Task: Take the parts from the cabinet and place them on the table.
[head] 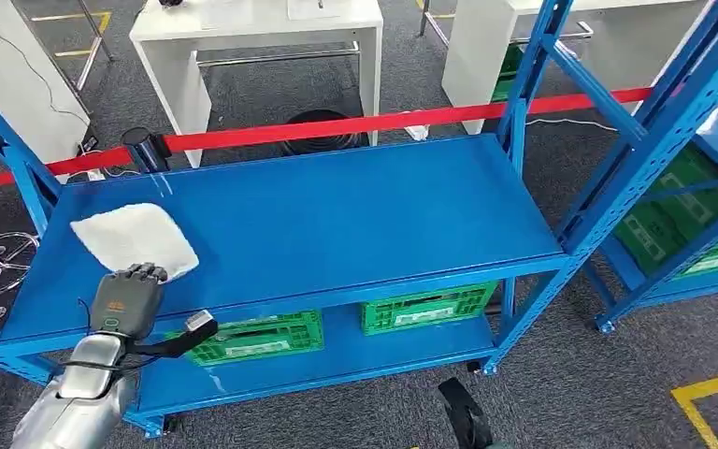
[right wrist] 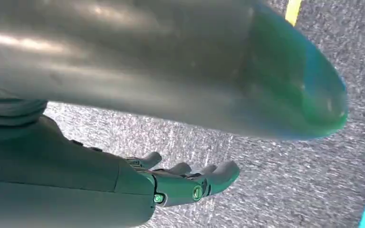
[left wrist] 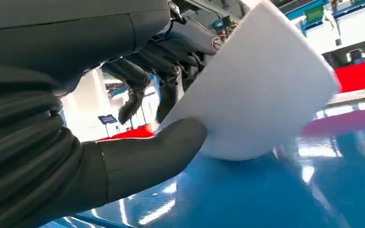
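Note:
A flat white foam part (head: 136,238) lies at the left end of the blue cabinet's top shelf (head: 337,215). My left hand (head: 129,297) reaches over the shelf's front edge to the part's near corner. In the left wrist view the thumb (left wrist: 157,147) is under the white part (left wrist: 261,85) and the dark fingers (left wrist: 142,80) are above it, so the hand pinches its edge, which is tilted up off the shelf. My right hand (right wrist: 180,185) hangs beside my body over grey carpet, holding nothing, its fingers apart and slightly bent.
Two green crates (head: 252,339) (head: 425,307) sit on the lower shelf. A red barrier tape (head: 383,122) runs behind the cabinet, with white tables (head: 262,28) beyond it. A second blue rack (head: 701,196) with green crates stands at the right. A yellow floor line (head: 710,393) marks the carpet.

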You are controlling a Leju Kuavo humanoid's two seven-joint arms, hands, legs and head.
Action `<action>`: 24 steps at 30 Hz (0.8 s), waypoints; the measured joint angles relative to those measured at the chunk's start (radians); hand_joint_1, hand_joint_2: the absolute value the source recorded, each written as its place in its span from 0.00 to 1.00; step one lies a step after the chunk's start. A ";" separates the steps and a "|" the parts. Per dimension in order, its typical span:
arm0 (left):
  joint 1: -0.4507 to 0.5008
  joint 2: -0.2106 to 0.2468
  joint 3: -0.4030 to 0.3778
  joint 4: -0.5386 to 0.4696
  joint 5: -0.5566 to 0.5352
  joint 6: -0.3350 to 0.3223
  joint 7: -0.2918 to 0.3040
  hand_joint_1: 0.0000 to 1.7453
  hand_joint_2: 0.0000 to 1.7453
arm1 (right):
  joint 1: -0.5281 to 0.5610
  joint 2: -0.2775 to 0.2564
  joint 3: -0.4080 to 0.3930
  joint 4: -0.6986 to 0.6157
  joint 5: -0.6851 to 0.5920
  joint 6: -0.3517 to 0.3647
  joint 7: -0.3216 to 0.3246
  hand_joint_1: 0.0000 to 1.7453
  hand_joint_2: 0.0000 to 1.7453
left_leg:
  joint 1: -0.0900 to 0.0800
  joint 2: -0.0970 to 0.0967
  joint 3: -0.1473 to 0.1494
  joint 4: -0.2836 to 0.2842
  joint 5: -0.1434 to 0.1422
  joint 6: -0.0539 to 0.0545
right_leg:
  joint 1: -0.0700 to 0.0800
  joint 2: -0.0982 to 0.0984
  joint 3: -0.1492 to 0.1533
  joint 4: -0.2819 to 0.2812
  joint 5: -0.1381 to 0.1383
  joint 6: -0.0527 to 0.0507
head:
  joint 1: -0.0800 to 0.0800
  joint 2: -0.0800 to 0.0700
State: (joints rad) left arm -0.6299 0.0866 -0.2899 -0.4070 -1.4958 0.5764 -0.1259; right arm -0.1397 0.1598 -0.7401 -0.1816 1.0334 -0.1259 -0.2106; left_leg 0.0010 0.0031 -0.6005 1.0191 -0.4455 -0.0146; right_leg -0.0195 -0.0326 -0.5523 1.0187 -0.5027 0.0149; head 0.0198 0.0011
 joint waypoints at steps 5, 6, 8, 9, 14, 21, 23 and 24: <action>0.009 0.014 -0.006 -0.005 -0.007 0.056 0.118 1.00 1.00 | -0.006 0.000 0.000 0.000 0.003 -0.003 -0.004 0.00 0.00 | 0.000 0.000 0.000 0.000 0.000 0.000 | 0.000 0.000 0.000 0.000 0.000 0.000 | 0.000 0.000; 0.010 0.022 -0.041 -0.006 -0.008 0.074 0.186 1.00 1.00 | -0.007 0.000 0.000 0.000 0.003 -0.003 -0.004 0.00 0.00 | 0.000 0.000 0.000 0.000 0.000 0.000 | 0.000 0.000 0.000 0.000 0.000 0.000 | 0.000 0.000; 0.007 0.033 -0.115 -0.006 -0.008 0.108 0.358 1.00 1.00 | -0.007 0.000 0.000 0.000 0.004 -0.003 -0.004 0.00 0.00 | 0.000 0.000 0.000 0.000 0.000 0.000 | 0.000 0.000 -0.001 0.000 0.000 0.000 | 0.000 0.000; 0.005 0.041 -0.155 -0.007 -0.008 0.116 0.413 1.00 1.00 | -0.008 0.000 0.000 0.000 0.004 -0.003 -0.004 0.00 0.00 | 0.000 0.000 0.000 0.000 0.000 0.000 | 0.000 0.000 -0.001 0.000 0.000 0.000 | 0.000 0.000; 0.006 0.077 -0.310 -0.084 -0.008 0.124 0.563 1.00 1.00 | -0.014 -0.001 0.000 0.000 0.004 -0.006 -0.006 0.00 0.00 | 0.000 0.000 -0.001 0.000 0.000 0.000 | 0.000 0.000 -0.001 0.000 0.000 0.000 | 0.000 0.000; 0.005 0.121 -0.424 -0.256 -0.008 0.125 0.646 1.00 1.00 | -0.010 -0.001 0.000 0.000 0.006 -0.001 0.015 0.00 0.00 | 0.000 0.000 -0.001 0.000 0.000 0.000 | 0.000 0.000 -0.002 0.000 0.000 0.000 | 0.000 0.000; 0.011 0.130 -0.446 -0.308 -0.008 0.125 0.654 1.00 1.00 | -0.004 -0.001 0.000 0.000 0.012 0.002 0.024 0.00 0.00 | 0.000 0.000 -0.001 0.000 0.000 0.000 | 0.000 0.000 -0.002 0.000 0.000 0.000 | 0.000 0.000; 0.017 0.134 -0.447 -0.339 -0.008 0.125 0.656 1.00 1.00 | -0.001 -0.001 0.000 0.000 0.014 0.002 0.031 0.00 0.00 | 0.000 0.000 -0.001 0.000 0.000 0.000 | 0.000 0.000 -0.002 0.000 0.000 0.000 | 0.000 0.000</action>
State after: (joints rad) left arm -0.6131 0.2201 -0.7366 -0.7459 -1.5042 0.7015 0.5299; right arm -0.1409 0.1583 -0.7401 -0.1820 1.0472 -0.1236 -0.1797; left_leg 0.0009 0.0031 -0.6016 1.0191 -0.4454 -0.0148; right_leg -0.0195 -0.0327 -0.5539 1.0187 -0.5027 0.0148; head 0.0195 0.0011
